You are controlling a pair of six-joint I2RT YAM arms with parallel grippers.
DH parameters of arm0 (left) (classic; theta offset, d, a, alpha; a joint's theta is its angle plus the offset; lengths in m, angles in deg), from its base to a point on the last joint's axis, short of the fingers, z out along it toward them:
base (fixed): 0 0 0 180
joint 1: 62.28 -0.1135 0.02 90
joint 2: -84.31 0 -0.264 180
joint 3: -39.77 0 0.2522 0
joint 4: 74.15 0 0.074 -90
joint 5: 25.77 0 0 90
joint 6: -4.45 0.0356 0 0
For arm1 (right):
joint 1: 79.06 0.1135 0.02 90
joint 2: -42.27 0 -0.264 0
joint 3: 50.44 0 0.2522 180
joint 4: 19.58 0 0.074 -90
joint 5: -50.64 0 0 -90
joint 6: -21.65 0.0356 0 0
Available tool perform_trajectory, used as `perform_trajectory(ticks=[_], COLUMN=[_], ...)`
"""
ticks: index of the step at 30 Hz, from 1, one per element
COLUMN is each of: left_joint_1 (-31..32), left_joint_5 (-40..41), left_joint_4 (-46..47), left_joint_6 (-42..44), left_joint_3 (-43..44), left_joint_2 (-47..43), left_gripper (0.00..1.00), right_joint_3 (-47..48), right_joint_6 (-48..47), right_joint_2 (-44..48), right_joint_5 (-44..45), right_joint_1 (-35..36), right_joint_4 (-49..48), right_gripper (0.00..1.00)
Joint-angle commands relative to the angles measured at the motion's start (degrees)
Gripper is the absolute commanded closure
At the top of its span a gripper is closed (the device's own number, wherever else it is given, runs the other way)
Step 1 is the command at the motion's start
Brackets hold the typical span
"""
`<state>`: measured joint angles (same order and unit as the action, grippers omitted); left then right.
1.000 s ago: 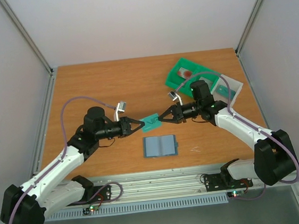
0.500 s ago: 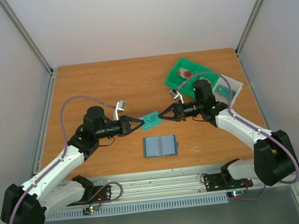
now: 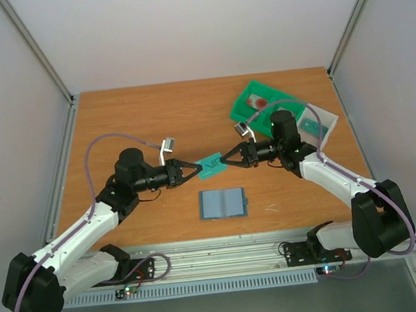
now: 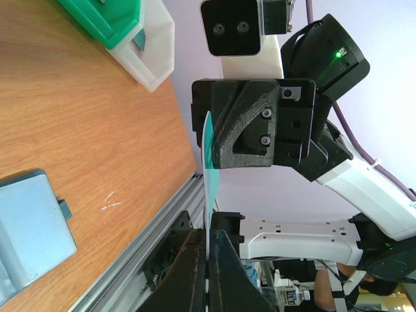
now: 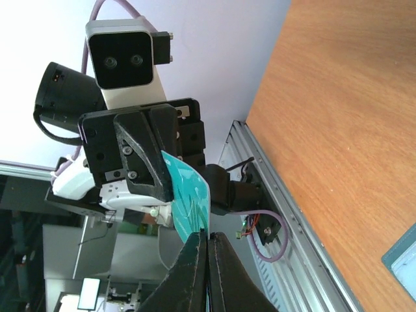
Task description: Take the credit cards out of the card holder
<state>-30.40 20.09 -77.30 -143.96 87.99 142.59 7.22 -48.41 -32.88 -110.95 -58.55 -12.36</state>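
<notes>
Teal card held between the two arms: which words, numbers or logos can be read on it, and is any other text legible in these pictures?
Thin teal plastic card: dark marks on its face, too small and blurred to read; the right wrist view shows only faint lines.
Slate-blue bifold card holder: no text visible.
Green plastic bin and white plastic bin: nothing legible.

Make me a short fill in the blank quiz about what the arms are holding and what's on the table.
1. The left gripper and the right gripper both pinch one card, coloured ____.
2. The card holder on the table is not closed but ____.
3. The reddish card sits in the bin coloured ____.
Missing words: teal; open; green.
</notes>
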Motion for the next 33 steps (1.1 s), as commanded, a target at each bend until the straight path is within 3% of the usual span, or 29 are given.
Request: perform_trajectory(ticks=[1,3,7,12,14,21,26,33], left_joint_1=[0.3,0.4,0.4,0.4,0.4,0.4,0.4,0.4], left_joint_5=[-1.4,-0.3,3.4,8.6,10.0,13.5,13.3,13.1], left_joint_4=[6.1,4.2,-2.8,-14.3,-17.9,-26.4,-29.2,-31.9], left_joint_6=[-0.6,-0.2,2.6,6.8,8.9,16.4,20.6,24.0], left_joint_3=[-0.6,-0.4,1.0,3.9,5.2,9.1,10.4,11.5], left_joint_2=[0.1,-0.2,-1.6,-2.9,-2.7,0.1,2.3,4.3], left_gripper=[1.0,0.89,0.44,0.18,0.02,0.01,0.01,0.01], right_joint_3=[-1.2,-1.4,-1.6,-2.6,-3.4,-1.7,1.9,4.2], right_joint_6=[0.8,0.9,1.5,1.2,1.0,-4.8,-11.7,-16.9], right_joint_2=[0.3,0.8,1.2,2.4,3.3,5.0,6.1,7.4], right_joint_5=[-0.5,0.3,1.8,5.1,7.3,13.5,24.3,37.6], right_joint_1=[0.4,0.3,-0.5,-2.7,-4.6,-10.6,-14.9,-22.2], right_joint_4=[-2.2,-2.2,-2.3,0.1,1.6,11.7,25.0,30.2], right_gripper=[0.99,0.99,0.99,0.99,0.99,0.99,0.99,0.99])
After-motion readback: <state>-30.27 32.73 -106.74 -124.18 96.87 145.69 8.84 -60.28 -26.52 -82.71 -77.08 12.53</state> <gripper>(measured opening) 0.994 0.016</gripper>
